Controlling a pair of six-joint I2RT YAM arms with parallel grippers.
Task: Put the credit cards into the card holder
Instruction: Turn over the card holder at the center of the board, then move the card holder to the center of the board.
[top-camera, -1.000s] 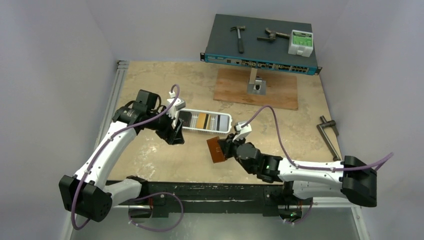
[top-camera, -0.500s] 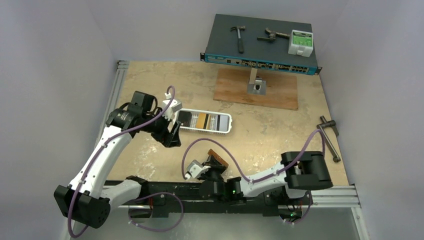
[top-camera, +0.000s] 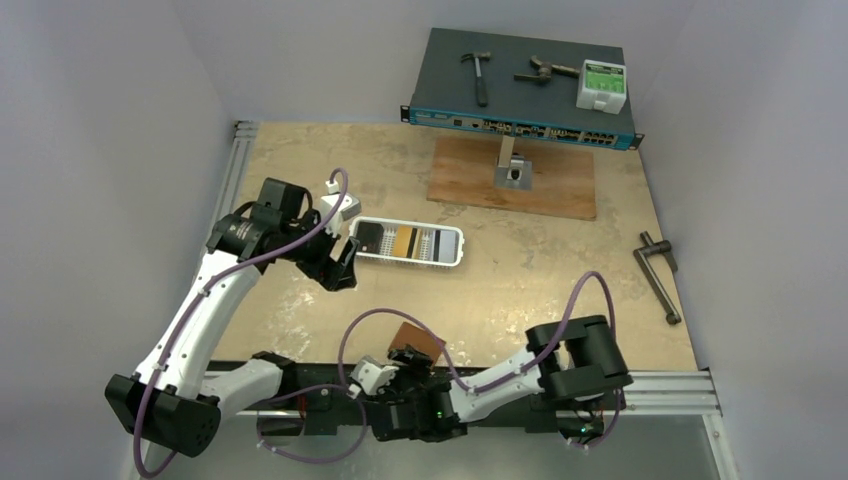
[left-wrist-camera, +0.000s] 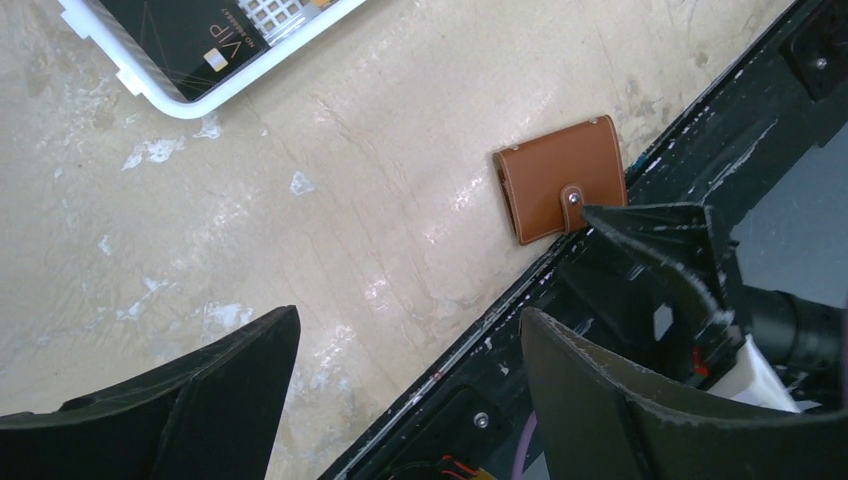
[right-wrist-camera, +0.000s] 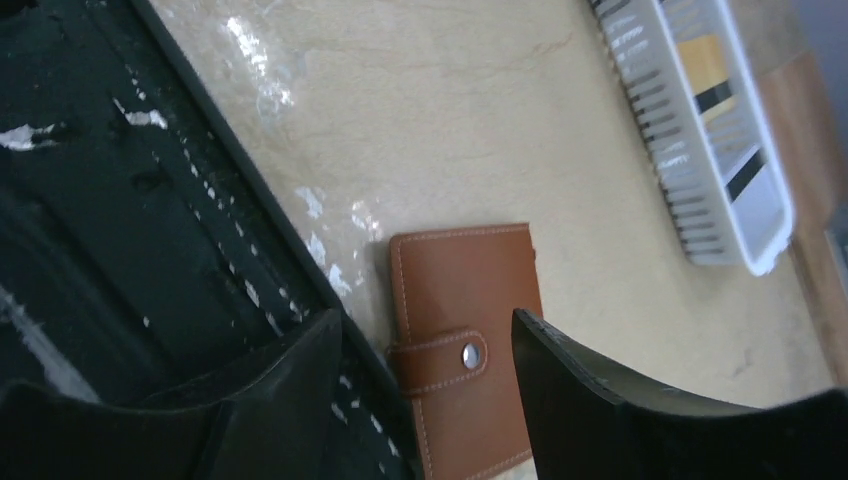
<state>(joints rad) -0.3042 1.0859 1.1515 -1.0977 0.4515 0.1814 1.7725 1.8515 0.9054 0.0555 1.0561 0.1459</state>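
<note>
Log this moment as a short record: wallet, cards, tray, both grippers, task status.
wallet: closed, snap tab across it, lying flat on the table at the near edge
cards: seen only in the tray
tray: white, slotted, farther back than the wallet and apart from it
left gripper: open, empty, by the tray's left end
right gripper: open, just over the wallet, not gripping it
task status: wallet not yet opened, no card in either gripper
</note>
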